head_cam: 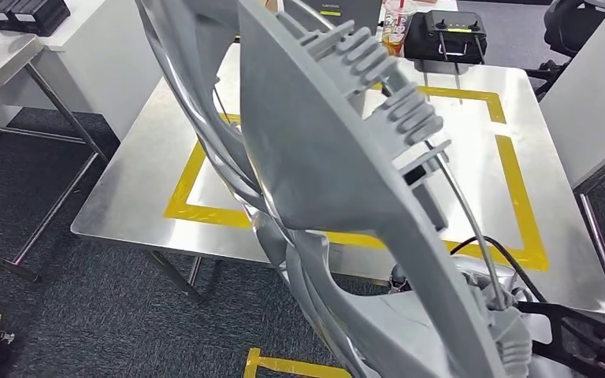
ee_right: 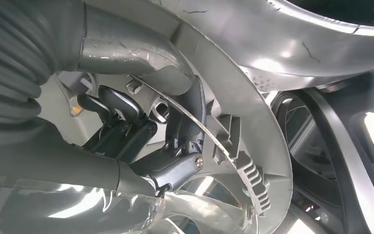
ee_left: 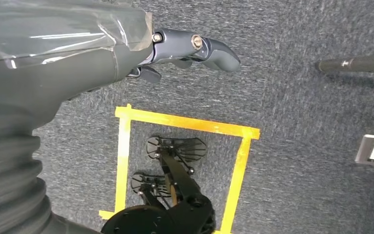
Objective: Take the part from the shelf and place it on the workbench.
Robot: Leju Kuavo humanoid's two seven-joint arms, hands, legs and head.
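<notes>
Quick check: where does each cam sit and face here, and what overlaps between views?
Head view: high on the body, facing forward and down at the grey part over the workbench.
Left wrist view: behind the left robot hand, facing carpet.
Right wrist view: behind the right robot hand, which grips the part.
Shared: head and right wrist views both show the part.

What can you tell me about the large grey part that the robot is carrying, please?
The grey part is a big, curved moulded panel, plastic by its look, matt and light grey, with ribbed fins along one edge and thin wires running beside it. It is held up, tilted, in front of the steel workbench with its yellow tape square, not yet set down. In the right wrist view the right hand grips it from its ribbed inner side.
</notes>
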